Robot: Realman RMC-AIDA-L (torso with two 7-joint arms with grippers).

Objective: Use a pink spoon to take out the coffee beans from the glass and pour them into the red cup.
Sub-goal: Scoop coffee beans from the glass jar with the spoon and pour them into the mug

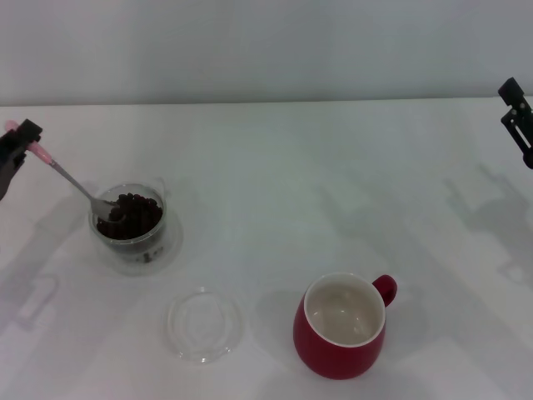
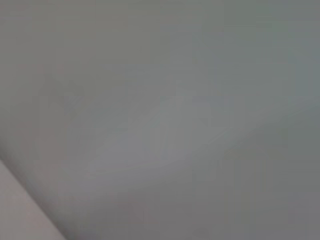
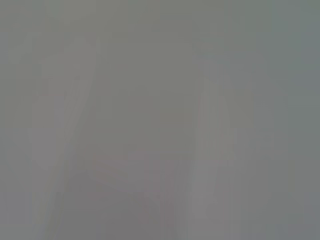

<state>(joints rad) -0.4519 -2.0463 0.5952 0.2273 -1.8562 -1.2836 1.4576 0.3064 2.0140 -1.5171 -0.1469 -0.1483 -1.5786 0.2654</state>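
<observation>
red and glossy, the red cup [image 1: 341,327] stands nearest, just beside a clear round dish [image 1: 203,323]. farther left, the glass [image 1: 131,221] holds the coffee beans [image 1: 133,214], the pink spoon [image 1: 73,181] dipped in. the left gripper [image 1: 18,140] pinches its handle. the right gripper [image 1: 518,117] sits far right, grip unclear.

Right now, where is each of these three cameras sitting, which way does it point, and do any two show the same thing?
Head view: from the robot's head, looking down at the table; the left gripper holds the pink spoon dipped in the glass of coffee beans; the right gripper is parked at the far right; the red cup is nearest.
Left wrist view: only featureless grey, no arm.
Right wrist view: the same blank grey; that blankness is what those two share.
</observation>
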